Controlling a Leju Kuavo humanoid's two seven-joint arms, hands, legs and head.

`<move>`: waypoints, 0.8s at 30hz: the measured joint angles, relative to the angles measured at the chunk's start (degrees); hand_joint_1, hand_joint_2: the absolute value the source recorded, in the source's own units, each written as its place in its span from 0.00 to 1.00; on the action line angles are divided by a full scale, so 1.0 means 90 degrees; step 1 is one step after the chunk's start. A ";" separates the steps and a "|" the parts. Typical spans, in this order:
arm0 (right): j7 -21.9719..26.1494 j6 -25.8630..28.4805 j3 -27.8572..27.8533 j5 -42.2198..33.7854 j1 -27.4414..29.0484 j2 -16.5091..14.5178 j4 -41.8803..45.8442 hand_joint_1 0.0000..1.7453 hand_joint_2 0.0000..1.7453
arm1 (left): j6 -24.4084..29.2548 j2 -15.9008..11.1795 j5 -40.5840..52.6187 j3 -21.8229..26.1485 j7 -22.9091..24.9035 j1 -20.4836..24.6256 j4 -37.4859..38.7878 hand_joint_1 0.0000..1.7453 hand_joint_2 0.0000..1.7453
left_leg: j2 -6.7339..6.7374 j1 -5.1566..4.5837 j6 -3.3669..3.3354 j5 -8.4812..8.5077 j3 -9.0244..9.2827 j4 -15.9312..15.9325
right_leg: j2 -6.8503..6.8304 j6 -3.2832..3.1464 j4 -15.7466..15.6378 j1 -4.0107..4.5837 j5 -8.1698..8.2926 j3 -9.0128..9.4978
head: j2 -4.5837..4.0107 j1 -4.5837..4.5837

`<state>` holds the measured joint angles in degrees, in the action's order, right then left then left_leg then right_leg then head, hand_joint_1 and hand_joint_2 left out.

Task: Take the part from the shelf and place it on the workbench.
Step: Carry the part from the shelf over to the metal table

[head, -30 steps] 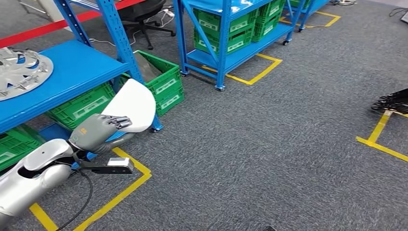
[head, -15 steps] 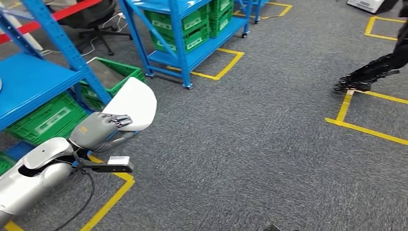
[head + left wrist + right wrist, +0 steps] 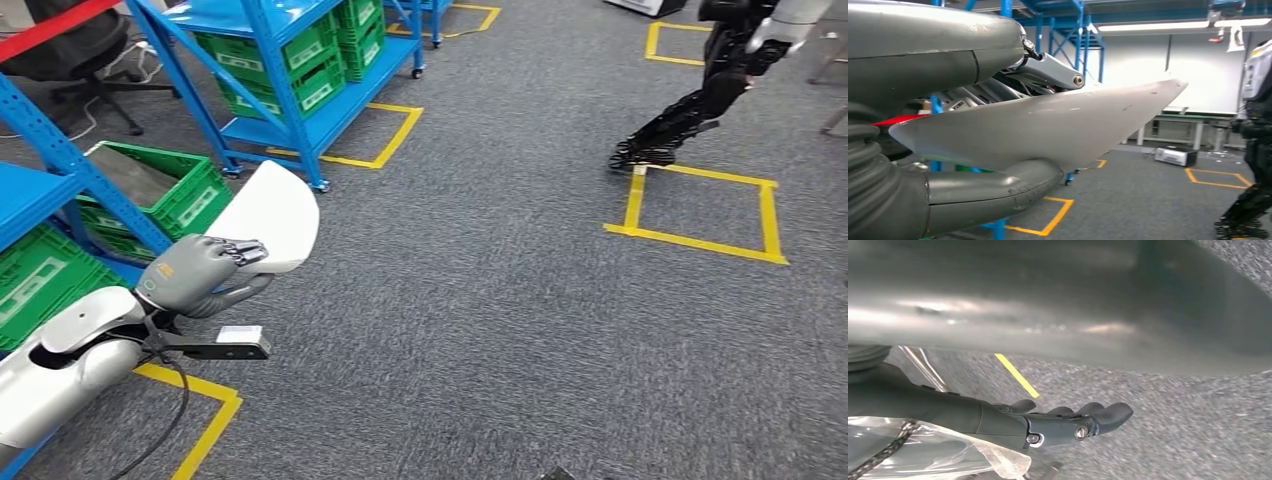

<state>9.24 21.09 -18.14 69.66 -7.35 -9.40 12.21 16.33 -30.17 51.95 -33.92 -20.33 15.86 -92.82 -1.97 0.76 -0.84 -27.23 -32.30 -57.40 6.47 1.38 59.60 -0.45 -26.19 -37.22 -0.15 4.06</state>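
The part [image 3: 268,215] is a smooth white curved shell. My left hand [image 3: 195,270] grips it by its lower edge, low at the left of the head view, above the grey carpet. In the left wrist view the white part [image 3: 1048,125] stretches away from the camera, with the thumb [image 3: 993,187] under it and the fingers [image 3: 1048,72] over it. My right hand [image 3: 1068,422] hangs near the carpet with its fingers stretched out, slightly curved, and nothing in them.
Blue shelves [image 3: 262,40] with green crates [image 3: 160,190] stand at the left and back left. Yellow tape squares [image 3: 700,240] mark the carpet. Another robot's dark legs [image 3: 690,110] stand at the back right. A black office chair [image 3: 70,45] sits behind the shelves.
The whole view has swung to the right: shelves and crates slid left, and the other robot came further into view. My left hand holds the white part as before.
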 joint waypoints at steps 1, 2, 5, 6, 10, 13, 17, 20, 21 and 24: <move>-0.0001 0.0000 0.0000 0.0000 -0.0006 0.0001 0.0001 0.00 0.00 | 0.0004 0.0003 0.0001 0.0001 0.0000 0.0003 -0.0004 1.00 1.00 | 0.0093 0.0005 -0.0030 0.0021 0.0015 0.0037 | -0.0206 0.0023 0.0260 0.0015 -0.0154 -0.0134 | 0.0000 -0.0010; -0.0001 -0.0001 0.0000 0.0000 -0.0016 0.0001 0.0001 0.00 0.00 | 0.0007 0.0005 0.0001 0.0002 0.0000 0.0000 -0.0008 1.00 1.00 | 0.0182 -0.0009 -0.0046 0.0027 0.0020 0.0046 | -0.0439 0.0038 0.0639 0.0026 -0.0353 -0.0320 | 0.0000 -0.0017; -0.0001 -0.0004 0.0000 0.0001 -0.0022 0.0000 -0.0001 0.00 0.00 | 0.0008 0.0016 0.0003 -0.0004 -0.0001 -0.0026 -0.0011 1.00 1.00 | 0.0446 -0.0029 -0.0053 0.0024 0.0013 0.0044 | -0.0676 0.0084 0.1608 0.0009 -0.0706 -0.0765 | 0.0000 -0.0022; -0.0001 -0.0004 0.0000 0.0001 -0.0015 0.0000 -0.0001 0.00 0.00 | 0.0007 0.0021 0.0003 -0.0007 -0.0001 -0.0028 -0.0011 1.00 1.00 | 0.0528 -0.0029 -0.0047 0.0020 0.0012 0.0042 | -0.0698 0.0093 0.1529 0.0001 -0.0620 -0.0709 | 0.0000 -0.0024; -0.0005 -0.0003 0.0000 0.0001 -0.0033 0.0002 0.0001 0.00 0.00 | 0.0007 0.0024 0.0004 -0.0004 0.0000 -0.0023 -0.0012 1.00 1.00 | 0.0803 -0.0052 0.0037 -0.0027 0.0039 0.0021 | -0.1031 0.0042 -0.0040 0.0021 -0.0053 0.0196 | 0.0000 -0.0016; -0.0005 -0.0004 0.0000 0.0001 -0.0035 0.0004 0.0001 0.00 0.00 | 0.0008 0.0024 0.0004 -0.0002 0.0000 -0.0015 -0.0014 1.00 1.00 | 0.0960 -0.0063 0.0123 -0.0036 0.0063 0.0011 | -0.0955 -0.0089 -0.0205 0.0062 -0.0015 0.0283 | 0.0000 -0.0010; -0.0006 -0.0005 0.0000 0.0000 -0.0032 0.0005 0.0001 0.00 0.00 | 0.0013 0.0013 0.0001 0.0010 -0.0001 -0.0016 -0.0019 1.00 1.00 | 0.0461 0.0009 0.0226 -0.0512 -0.0205 -0.0682 | -0.0694 -0.0217 -0.0238 0.0024 0.0034 0.0289 | 0.0000 0.0011; -0.0004 -0.0007 0.0000 0.0000 -0.0031 0.0005 -0.0001 0.00 0.00 | 0.0013 -0.0002 0.0001 0.0010 -0.0002 -0.0047 -0.0021 1.00 1.00 | 0.0272 0.0011 0.0222 -0.0945 -0.0762 -0.1861 | -0.0458 -0.0242 -0.0230 0.0050 0.0041 0.0291 | 0.0000 0.0018; -0.0004 -0.0007 0.0000 0.0000 -0.0026 0.0006 -0.0001 0.00 0.00 | 0.0013 -0.0002 0.0001 0.0010 -0.0002 -0.0054 -0.0021 1.00 1.00 | 0.0263 0.0009 0.0204 -0.0870 -0.0799 -0.1900 | -0.0371 -0.0243 -0.0225 0.0059 0.0043 0.0293 | 0.0000 0.0017; -0.0002 -0.0007 0.0000 0.0000 -0.0026 0.0002 -0.0001 0.00 0.00 | 0.0017 -0.0010 0.0001 0.0013 -0.0002 -0.0054 -0.0021 1.00 1.00 | 0.0020 0.0003 0.0109 -0.0197 -0.0326 -0.0801 | -0.0116 -0.0234 -0.0193 0.0066 0.0044 0.0301 | 0.0000 0.0013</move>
<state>9.22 21.03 -18.14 69.66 -7.59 -9.38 12.20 16.49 -30.27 51.95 -33.80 -20.34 15.38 -93.00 -1.80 0.78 0.14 -29.00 -35.23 -64.61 5.43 -0.72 57.86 0.15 -25.80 -34.51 -0.15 4.17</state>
